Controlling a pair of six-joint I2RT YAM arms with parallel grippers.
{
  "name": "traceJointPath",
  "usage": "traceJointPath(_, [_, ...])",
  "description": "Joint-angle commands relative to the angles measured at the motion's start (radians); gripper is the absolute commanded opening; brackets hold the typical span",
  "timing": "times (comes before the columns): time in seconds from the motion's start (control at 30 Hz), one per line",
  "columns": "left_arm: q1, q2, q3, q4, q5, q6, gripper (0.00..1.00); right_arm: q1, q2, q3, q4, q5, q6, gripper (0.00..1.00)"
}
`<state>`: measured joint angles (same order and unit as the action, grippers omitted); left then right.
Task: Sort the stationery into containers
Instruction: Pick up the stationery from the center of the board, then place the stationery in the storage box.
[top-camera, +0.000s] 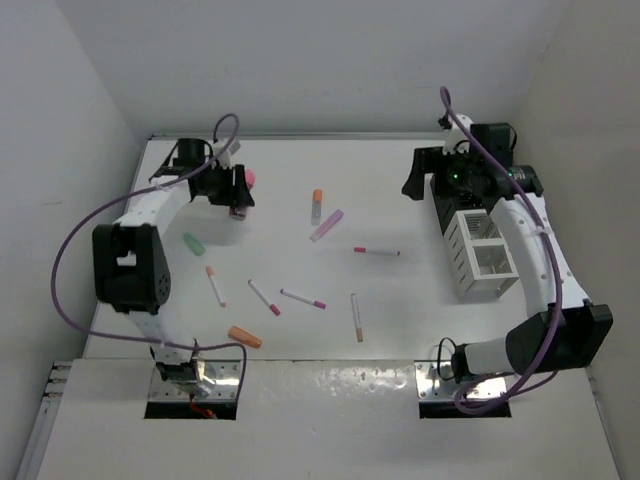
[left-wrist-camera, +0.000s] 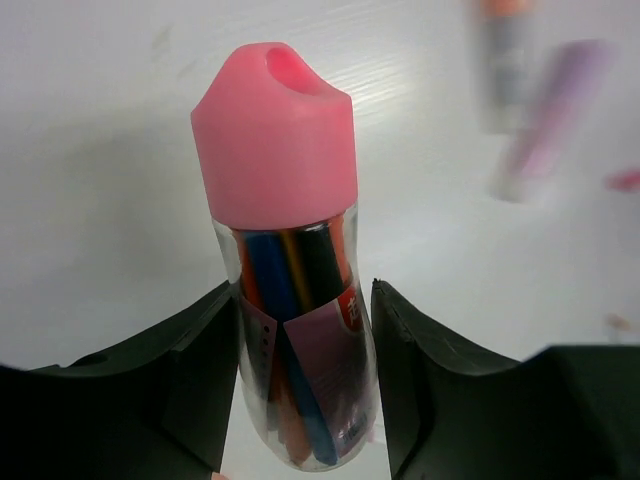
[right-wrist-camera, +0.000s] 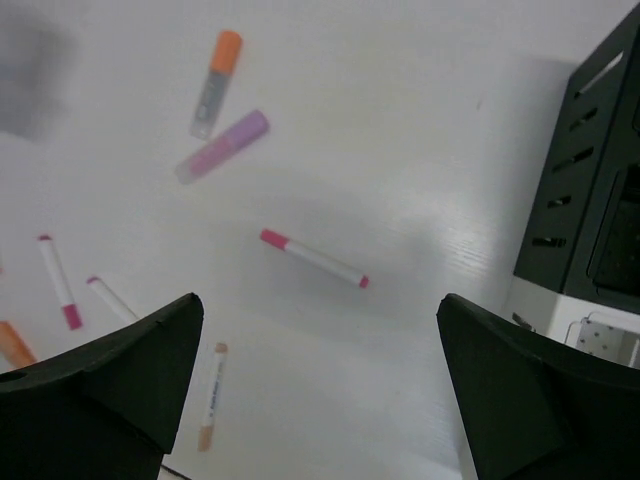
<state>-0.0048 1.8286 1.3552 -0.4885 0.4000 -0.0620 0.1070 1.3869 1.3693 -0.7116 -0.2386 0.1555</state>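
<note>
Our left gripper (left-wrist-camera: 303, 290) pinches the pink-capped tube (left-wrist-camera: 275, 130) near the worktop's (top-camera: 400, 310) far left corner; our right gripper (right-wrist-camera: 318, 300) stands open.

Thin pens (top-camera: 303, 298) lie scattered mid-table, the left pincer (top-camera: 236, 192) at a pink-capped piece (top-camera: 248, 179), white rack (top-camera: 480, 258) right.
</note>
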Motion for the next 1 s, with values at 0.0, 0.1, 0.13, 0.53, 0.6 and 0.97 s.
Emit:
traceJointPath(0.0, [-0.003, -0.265, -0.002, 0.169, 0.507, 0.084, 0.09, -0.061, -0.018, 0.080, 0.043, -0.210, 0.039, 0.99])
traceJointPath(0.1, [-0.044, -0.344, -0.062, 0.377, 0.721, -0.109, 0.11, -0.078, -0.020, 0.149, 0.102, -0.368, 0.119, 0.99])
traceJointPath(0.13, [-0.078, -0.373, -0.085, 0.452, 0.750, -0.253, 0.10, -0.072, -0.019, 0.165, 0.148, -0.401, 0.150, 0.99])
traceJointPath(0.53, [-0.330, -0.437, -0.022, 0.654, 0.806, -0.352, 0.07, 0.272, -0.003, 0.240, 0.320, -0.446, 0.270, 0.99])
traceJointPath(0.6, [-0.345, -0.442, -0.021, 0.656, 0.813, -0.351, 0.07, 0.318, -0.002, 0.232, 0.322, -0.424, 0.250, 0.99])
traceJointPath(0.97, [-0.374, -0.485, -0.051, 0.673, 0.826, -0.351, 0.05, 0.370, 0.066, 0.249, 0.348, -0.423, 0.300, 0.99])
